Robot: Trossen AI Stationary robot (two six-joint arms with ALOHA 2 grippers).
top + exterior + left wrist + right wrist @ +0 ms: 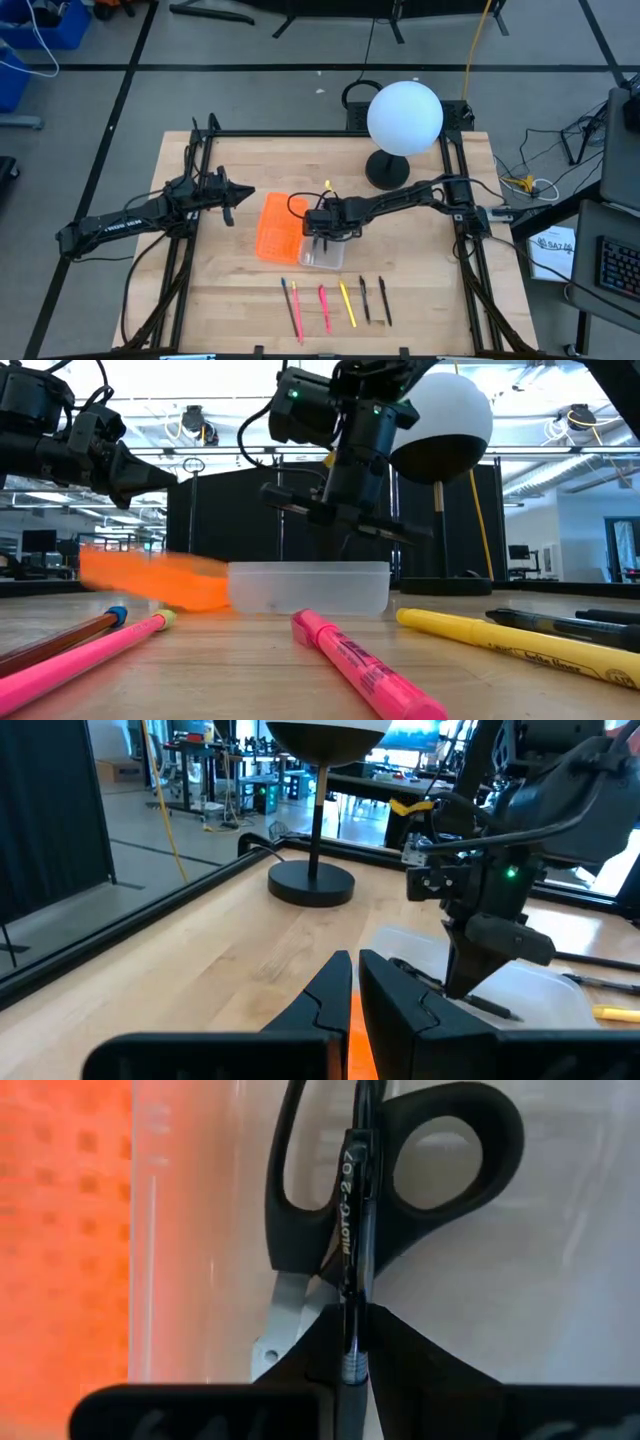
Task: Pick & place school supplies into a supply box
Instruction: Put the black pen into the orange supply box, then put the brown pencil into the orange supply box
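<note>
The clear supply box (pixel 323 252) lies at the table's middle, joined to an orange perforated panel (pixel 278 228). Black-handled scissors (pixel 330 1220) lie flat inside it. My right gripper (pixel 327 226) hangs over the box, shut on a dark pen (pixel 352 1230) just above the scissors. Several pens (pixel 335 303), red-orange, pink, yellow and dark, lie in a row near the table's near edge. My left gripper (pixel 240 192) waits shut and empty, left of the orange panel, above the table. My right gripper pinches the dark pen between its two fingers, partway along the barrel (pixel 351 1315). The fingers come from above, pointing down, and lie across the pen. The pen (pixel 400 530) is still down in the box, slightly tilted, over the scissors.
A lamp with a white globe (pixel 404 118) and a black round base (pixel 388 170) stands at the table's far side, right of the middle. Black frame rails run along the table's left and right edges. Bare wood lies between the box and the pen row.
</note>
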